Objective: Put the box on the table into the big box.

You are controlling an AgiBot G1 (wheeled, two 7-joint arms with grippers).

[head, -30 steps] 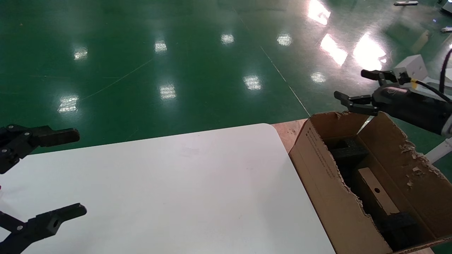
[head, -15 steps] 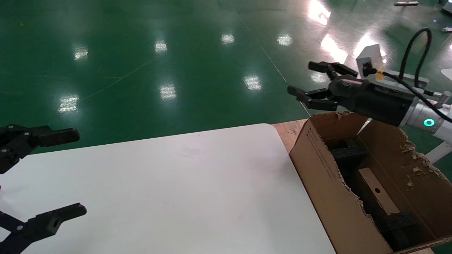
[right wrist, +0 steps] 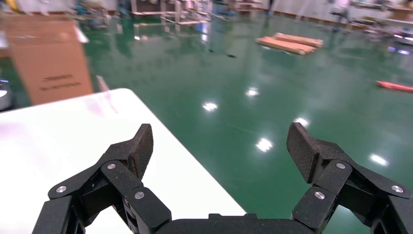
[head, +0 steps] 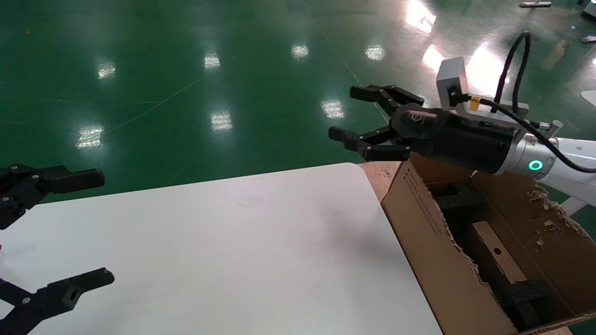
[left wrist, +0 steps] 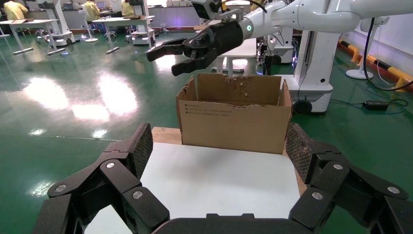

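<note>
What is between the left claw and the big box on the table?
Only bare white table: the head view shows nothing between the open left claw and the big box. The left wrist view shows the same.

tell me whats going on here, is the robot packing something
It looks like the packing is done. The small box already lies inside the big box, among black foam blocks, and the table beside the carton carries nothing that shows. The right gripper hangs open and empty in the air past the carton's far corner, over the floor. The left gripper is open too, parked at the table's left end.
</note>
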